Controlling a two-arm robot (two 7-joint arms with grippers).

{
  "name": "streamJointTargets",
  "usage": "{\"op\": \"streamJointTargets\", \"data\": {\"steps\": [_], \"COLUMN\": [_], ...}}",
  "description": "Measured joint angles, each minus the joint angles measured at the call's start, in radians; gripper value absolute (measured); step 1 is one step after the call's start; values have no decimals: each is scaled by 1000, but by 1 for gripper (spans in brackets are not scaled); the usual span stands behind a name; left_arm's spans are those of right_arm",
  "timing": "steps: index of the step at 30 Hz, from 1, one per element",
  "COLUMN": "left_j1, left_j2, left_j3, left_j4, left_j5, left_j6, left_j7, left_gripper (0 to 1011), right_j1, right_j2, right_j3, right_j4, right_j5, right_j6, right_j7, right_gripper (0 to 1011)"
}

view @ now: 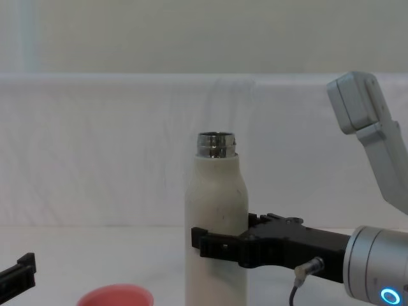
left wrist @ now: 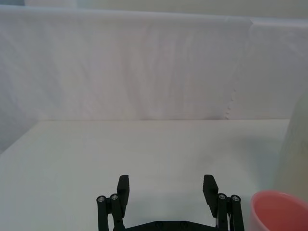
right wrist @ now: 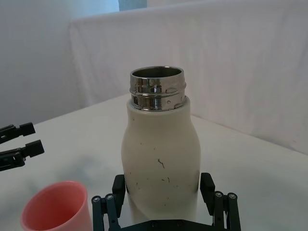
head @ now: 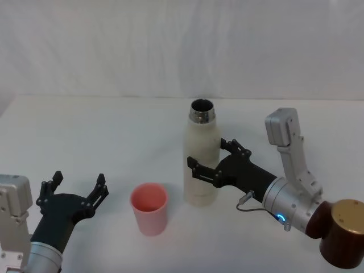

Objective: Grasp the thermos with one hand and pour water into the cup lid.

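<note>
While the thermos (head: 202,165) stands upright on the white table (head: 114,131), its long axis runs straight up and its open steel mouth points at the ceiling. You can see a matte cream-white body with rounded shoulders, a few small dark scuffs on its side, and a narrow shiny threaded neck with no cap on it. It sits near the middle of the table, just to the right of the cup lid (head: 149,208) and apart from it.

Your right gripper (head: 211,162) reaches in from the right at the lower half of the bottle, one finger on each side of the body. The fingers lie very close to the wall, but you cannot tell whether they are pressing on it yet.

The cup lid is a small salmon-pink cup, standing upright with its mouth up, smooth at the rim and much shorter than the bottle.

Your left gripper (head: 77,186) hovers low at the near left, fingers spread wide with nothing between them, left of the cup lid.
</note>
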Motion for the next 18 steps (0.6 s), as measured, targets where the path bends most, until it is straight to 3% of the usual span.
{"op": "streamJointTargets", "data": {"steps": [18], "left_j1": [0], "left_j2": [0], "left_j3": [0], "left_j4": [0], "left_j5": [0], "left_j6": [0], "left_j7": [0], "left_gripper": [1001], "right_j1": [28], "right_j2": [-21], "right_j3": [-10], "right_j4": [41], "right_j5": [-9], "right_j6": [-5], "right_j7": [2], "right_gripper": [1001]}}
